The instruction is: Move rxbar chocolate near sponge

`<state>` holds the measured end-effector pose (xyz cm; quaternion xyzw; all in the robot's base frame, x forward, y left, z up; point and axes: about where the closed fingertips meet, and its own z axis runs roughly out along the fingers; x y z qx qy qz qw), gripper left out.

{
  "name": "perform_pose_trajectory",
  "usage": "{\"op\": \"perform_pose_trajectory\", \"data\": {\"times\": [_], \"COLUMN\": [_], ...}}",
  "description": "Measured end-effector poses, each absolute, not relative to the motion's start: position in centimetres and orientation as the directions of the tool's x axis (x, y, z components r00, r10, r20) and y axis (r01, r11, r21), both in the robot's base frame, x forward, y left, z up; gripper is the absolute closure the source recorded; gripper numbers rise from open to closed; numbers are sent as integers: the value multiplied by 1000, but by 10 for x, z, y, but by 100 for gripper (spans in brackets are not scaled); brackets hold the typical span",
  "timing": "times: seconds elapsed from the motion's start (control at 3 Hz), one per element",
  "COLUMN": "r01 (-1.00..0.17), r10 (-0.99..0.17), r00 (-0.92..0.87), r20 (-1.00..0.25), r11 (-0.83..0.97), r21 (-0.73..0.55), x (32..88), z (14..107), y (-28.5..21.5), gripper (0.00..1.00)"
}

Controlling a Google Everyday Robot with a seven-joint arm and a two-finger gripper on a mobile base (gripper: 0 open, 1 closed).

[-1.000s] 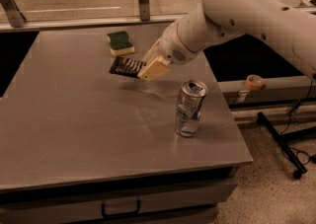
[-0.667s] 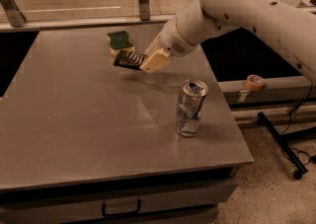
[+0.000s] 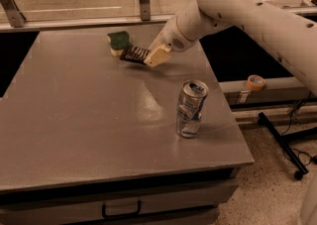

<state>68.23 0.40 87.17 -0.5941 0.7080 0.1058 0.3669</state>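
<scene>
The rxbar chocolate (image 3: 132,54), a dark wrapper with white lettering, has its right end at my gripper (image 3: 154,57), just above the grey table (image 3: 89,120) at the back. The bar's left end is close to the sponge (image 3: 118,42), a green-topped block with a pale base at the far middle of the table. My gripper's cream-coloured fingers (image 3: 158,56) are opening around the bar. The white arm reaches in from the upper right.
A silver drink can (image 3: 190,108) stands upright on the right part of the table, nearer the front. The table's right and front edges drop to the floor. A roll of tape (image 3: 255,82) sits on a ledge to the right. A glass barrier runs behind the table.
My gripper has carried the bar further back, so its free end is now right beside the sponge. The can and sponge have not moved.
</scene>
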Motion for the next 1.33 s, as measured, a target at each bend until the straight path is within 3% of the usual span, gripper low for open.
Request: {"op": "perform_pose_trajectory", "data": {"times": [0.67, 1.0, 1.33], "r01": [-914, -912, -903], "r10": [-773, -779, -760], "r00": [-40, -46, -46], "r20": [-633, -625, -648], "r11": [284, 288, 310], "r21": [-289, -292, -299], "x": [699, 699, 688], "z": [862, 864, 878], "y": [9, 8, -2], "gripper": [13, 0, 0]}}
